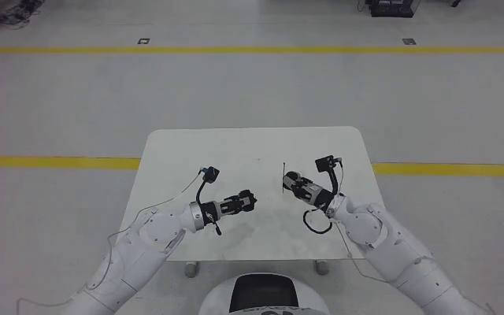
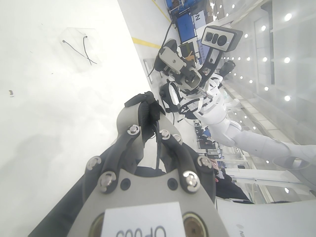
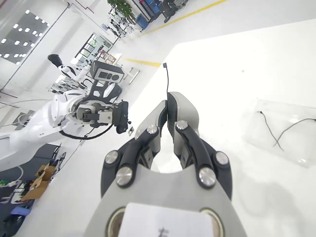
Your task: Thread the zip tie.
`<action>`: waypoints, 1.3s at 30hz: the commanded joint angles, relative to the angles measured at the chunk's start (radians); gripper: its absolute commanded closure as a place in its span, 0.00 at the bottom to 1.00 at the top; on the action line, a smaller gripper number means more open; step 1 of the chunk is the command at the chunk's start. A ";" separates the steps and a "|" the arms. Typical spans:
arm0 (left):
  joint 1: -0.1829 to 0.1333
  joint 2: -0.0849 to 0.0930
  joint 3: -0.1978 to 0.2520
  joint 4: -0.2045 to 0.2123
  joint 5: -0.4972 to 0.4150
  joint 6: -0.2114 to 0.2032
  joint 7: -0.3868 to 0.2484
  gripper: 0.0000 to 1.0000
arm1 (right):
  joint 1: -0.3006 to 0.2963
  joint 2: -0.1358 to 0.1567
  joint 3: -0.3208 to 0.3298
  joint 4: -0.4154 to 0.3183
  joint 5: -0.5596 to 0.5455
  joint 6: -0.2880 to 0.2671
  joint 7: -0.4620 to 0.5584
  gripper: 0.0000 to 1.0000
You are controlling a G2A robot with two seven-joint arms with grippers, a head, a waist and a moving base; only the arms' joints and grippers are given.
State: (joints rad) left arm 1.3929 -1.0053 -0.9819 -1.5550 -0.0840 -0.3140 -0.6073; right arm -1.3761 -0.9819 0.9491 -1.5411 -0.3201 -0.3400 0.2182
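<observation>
Zip tie [image 3: 167, 80], clamped in right gripper [image 3: 168, 101]; left gripper [image 2: 148, 106] at 8 o'clock, fingers together. Seemingly pre-threading; next needs fine alignment.

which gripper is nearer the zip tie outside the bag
Right. The right gripper is shut on the zip tie; the left gripper hangs apart, across a gap.
</observation>
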 commanded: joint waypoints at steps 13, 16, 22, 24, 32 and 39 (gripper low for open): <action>0.067 -0.030 0.073 -0.019 -0.004 -0.026 0.227 1.00 | -0.073 -0.014 -0.048 -0.077 0.084 0.000 -0.258 1.00; 0.091 -0.045 0.100 -0.030 0.023 -0.026 0.347 1.00 | -0.084 -0.015 -0.099 -0.085 0.069 0.000 -0.349 1.00; 0.113 -0.073 0.141 -0.039 0.042 -0.026 0.517 1.00 | -0.068 -0.014 -0.208 -0.057 0.051 0.000 -0.518 1.00; 0.116 -0.081 0.149 -0.037 0.042 -0.026 0.552 1.00 | -0.056 -0.011 -0.241 -0.050 0.052 0.000 -0.562 1.00; 0.116 -0.091 0.160 -0.030 0.033 -0.026 0.573 1.00 | -0.034 0.001 -0.286 -0.045 0.052 0.000 -0.632 1.00; 0.122 -0.094 0.162 -0.023 0.005 -0.026 0.580 1.00 | -0.034 0.001 -0.285 -0.046 0.052 0.001 -0.631 1.00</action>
State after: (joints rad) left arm 1.5112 -1.0979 -0.8225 -1.5824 -0.0615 -0.3400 -0.0274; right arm -1.4100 -0.9811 0.6629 -1.5865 -0.2685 -0.3400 -0.4139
